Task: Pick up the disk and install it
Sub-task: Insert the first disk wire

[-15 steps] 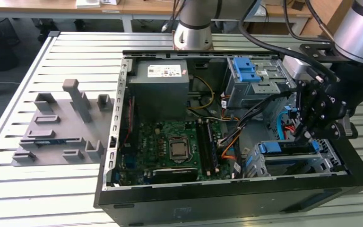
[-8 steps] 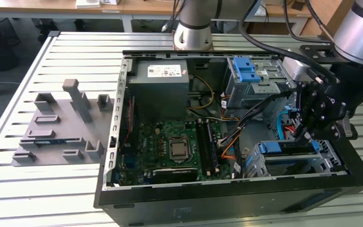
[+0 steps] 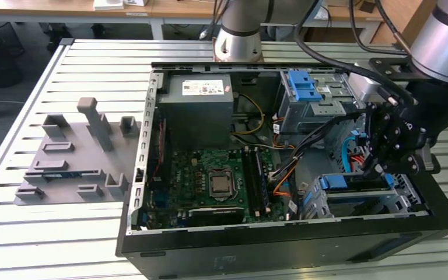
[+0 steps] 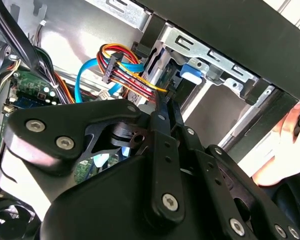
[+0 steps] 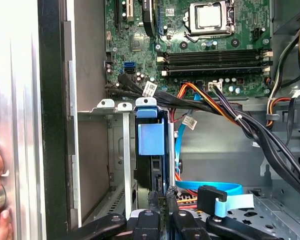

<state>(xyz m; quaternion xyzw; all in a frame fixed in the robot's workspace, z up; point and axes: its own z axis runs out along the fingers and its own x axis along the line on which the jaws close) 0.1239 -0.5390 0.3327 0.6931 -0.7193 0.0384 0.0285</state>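
disk [image 5: 151,140], blue carrier, upright in bay

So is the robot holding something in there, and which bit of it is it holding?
It cannot be told for sure. The tool sits right at the edge of the disk, which stands on edge in the drive bay, but the contact itself is hidden.

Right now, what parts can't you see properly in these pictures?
- The disk: in the first wrist view it stands edge-on in its bay, so its label is hidden.
- The gripper: in the exterior view its fingertips' contact with the disk is unclear.
- The person's hand: cut off by the second wrist view's edge.
- The power supply label: too small to read in the exterior view.
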